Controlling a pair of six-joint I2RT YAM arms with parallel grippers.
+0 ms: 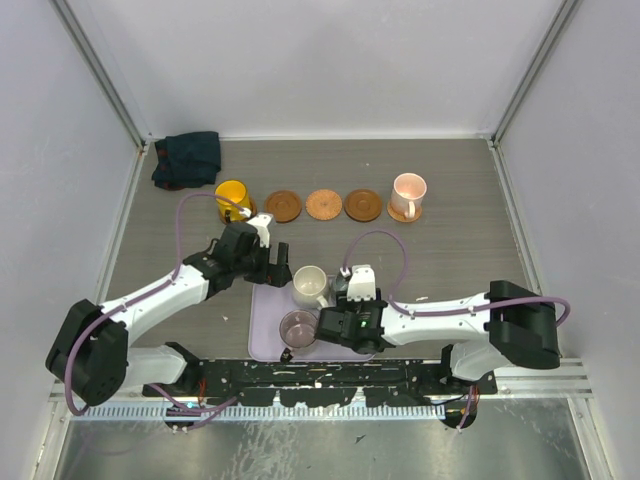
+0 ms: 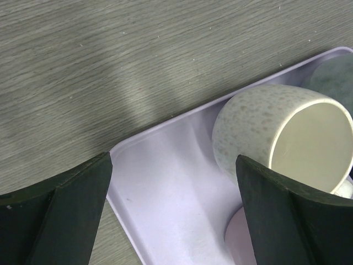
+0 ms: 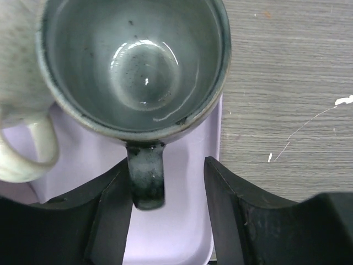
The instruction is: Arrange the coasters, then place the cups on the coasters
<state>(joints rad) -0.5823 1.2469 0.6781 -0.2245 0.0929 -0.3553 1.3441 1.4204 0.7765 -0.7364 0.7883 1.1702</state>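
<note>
Three bare wooden coasters [image 1: 323, 204] lie in a row at the back. At the row's left end a yellow cup [image 1: 232, 195] stands on a coaster, and at its right end a pale pink cup [image 1: 408, 190] stands on another. On the lavender tray [image 1: 262, 335] sit a cream cup [image 1: 310, 287] and a mauve cup [image 1: 298, 328]. The grey-green cup [image 3: 135, 61] stands there too. Its handle [image 3: 146, 176] is between the jaws of my right gripper [image 3: 168, 171], against the left finger, with a gap to the right one. My left gripper [image 2: 174, 165] hangs open over the tray's corner [image 2: 160, 182], beside the cream cup [image 2: 281, 138].
A dark folded cloth [image 1: 187, 158] lies at the back left corner. Grey walls close in the table on three sides. The tray's right rim [image 3: 216, 182] runs just inside my right finger, with bare wood-grain table [image 3: 287, 83] beyond it.
</note>
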